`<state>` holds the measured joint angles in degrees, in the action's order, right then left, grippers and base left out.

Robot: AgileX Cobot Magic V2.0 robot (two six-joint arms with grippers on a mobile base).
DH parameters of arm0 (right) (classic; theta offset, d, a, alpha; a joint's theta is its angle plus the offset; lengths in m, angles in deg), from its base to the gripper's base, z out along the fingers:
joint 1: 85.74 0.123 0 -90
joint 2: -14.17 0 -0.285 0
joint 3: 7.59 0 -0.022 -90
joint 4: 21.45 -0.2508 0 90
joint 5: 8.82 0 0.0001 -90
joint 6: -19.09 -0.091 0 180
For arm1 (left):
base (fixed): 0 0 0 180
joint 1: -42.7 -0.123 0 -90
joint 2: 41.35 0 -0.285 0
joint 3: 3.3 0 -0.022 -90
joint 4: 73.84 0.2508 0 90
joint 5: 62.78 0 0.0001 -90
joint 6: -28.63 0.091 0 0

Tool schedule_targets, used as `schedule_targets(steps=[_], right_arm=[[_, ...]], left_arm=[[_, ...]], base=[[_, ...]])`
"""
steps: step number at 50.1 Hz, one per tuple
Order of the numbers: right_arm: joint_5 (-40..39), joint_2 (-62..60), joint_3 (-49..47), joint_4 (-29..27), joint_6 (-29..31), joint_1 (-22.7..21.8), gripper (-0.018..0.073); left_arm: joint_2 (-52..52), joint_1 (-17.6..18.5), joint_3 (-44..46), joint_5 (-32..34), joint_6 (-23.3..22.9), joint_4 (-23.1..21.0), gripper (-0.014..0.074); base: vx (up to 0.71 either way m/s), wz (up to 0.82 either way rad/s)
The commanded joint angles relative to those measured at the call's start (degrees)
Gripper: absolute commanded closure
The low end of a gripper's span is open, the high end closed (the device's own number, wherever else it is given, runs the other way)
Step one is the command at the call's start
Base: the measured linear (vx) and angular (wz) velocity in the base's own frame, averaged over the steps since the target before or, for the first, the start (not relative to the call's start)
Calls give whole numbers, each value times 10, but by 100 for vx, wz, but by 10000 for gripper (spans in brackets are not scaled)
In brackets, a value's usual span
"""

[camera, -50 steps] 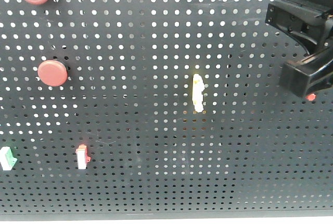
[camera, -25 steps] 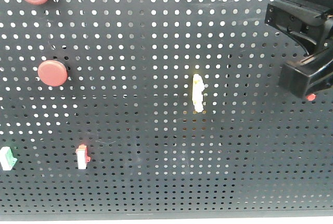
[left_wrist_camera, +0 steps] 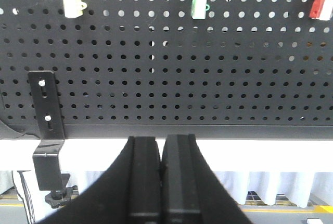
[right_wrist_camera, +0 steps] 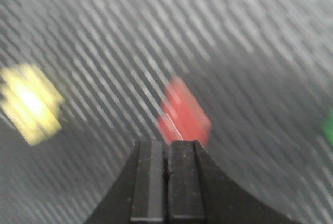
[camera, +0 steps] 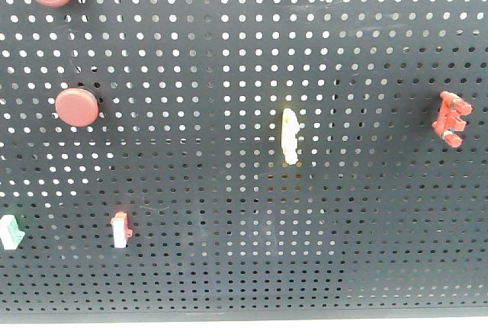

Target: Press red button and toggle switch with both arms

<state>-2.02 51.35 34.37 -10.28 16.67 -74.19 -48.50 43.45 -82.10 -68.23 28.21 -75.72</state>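
Front-facing view gives us the toggle switch (camera: 451,120) exposed at the pegboard's (camera: 229,252) right edge, no arm near it. Our right gripper (right_wrist_camera: 167,153) has its fingers pressed together, the blurred red lever just ahead. We should approach slowly and squarely. Our left gripper (left_wrist_camera: 162,153), likewise closed, sits below the board, well away from the red button (camera: 77,107).

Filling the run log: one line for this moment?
left gripper: shut, below pegboard | right gripper: shut, blurred, empty | toggle switch: uncovered | red button: untouched
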Motion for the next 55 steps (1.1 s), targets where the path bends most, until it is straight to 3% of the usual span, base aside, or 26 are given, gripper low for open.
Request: schedule_targets(steps=[1, 7, 20, 24, 55], right_arm=[[-75, -70, 75, -27, 0, -54, 563], [-86, -152, 198, -55, 0, -92, 563], [-101, -296, 381, -63, 1, -93, 563], [-38, -310, 374, -66, 1, -90, 563], [-32, -308, 377, -69, 1, -90, 563]], left_arm=[[9, -1, -19, 48, -1, -4, 594], [9, -1, -19, 48, -1, -4, 594], [9, -1, -19, 48, -1, -4, 594], [9, -1, -19, 48, -1, -4, 594], [9, -1, -19, 48, -1, -4, 594]], base=[[0, 0], [0, 0], [0, 0], [0, 0], [0, 0]])
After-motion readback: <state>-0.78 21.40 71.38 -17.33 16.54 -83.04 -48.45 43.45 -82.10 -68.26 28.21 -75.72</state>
